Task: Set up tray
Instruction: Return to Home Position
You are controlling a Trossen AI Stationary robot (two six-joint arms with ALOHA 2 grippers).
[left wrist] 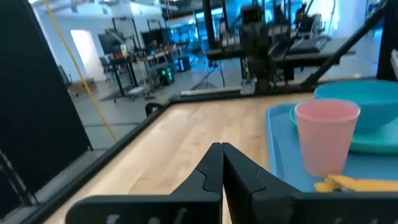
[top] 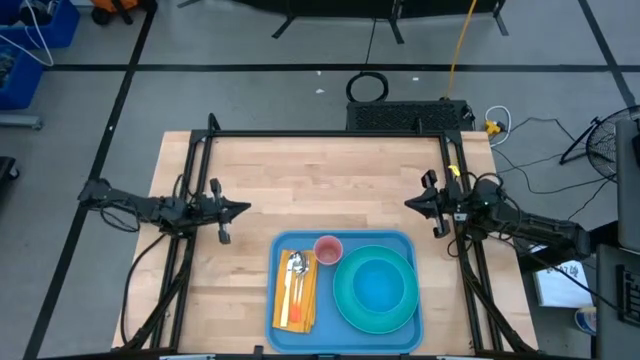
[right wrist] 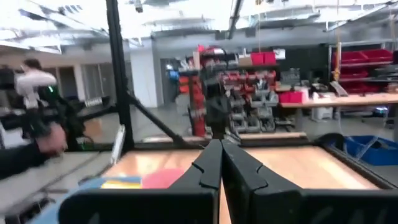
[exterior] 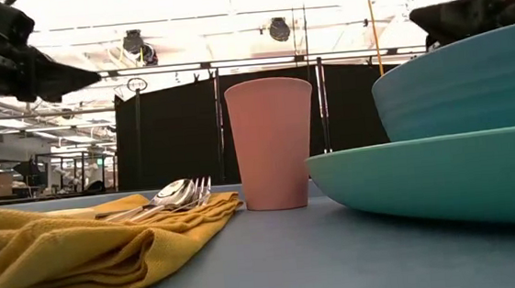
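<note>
Blue tray [top: 322, 326] on the wooden table [top: 320, 180], against the edge low in the high view, midway between the arms. On its left-arm side, folded yellow napkin [top: 311, 300] with cutlery [top: 295, 272] on top: spoon and fork plain in the low view, possibly a third piece. Pink cup [top: 328, 249] upright beside the napkin. Teal plate [top: 342, 298] on the right-arm side, teal bowl [top: 380, 285] on it. Left gripper [top: 243, 209] raised over the table's left side, fingers pressed together, empty. Right gripper [top: 409, 203] opposite, likewise closed, holding nothing.
</note>
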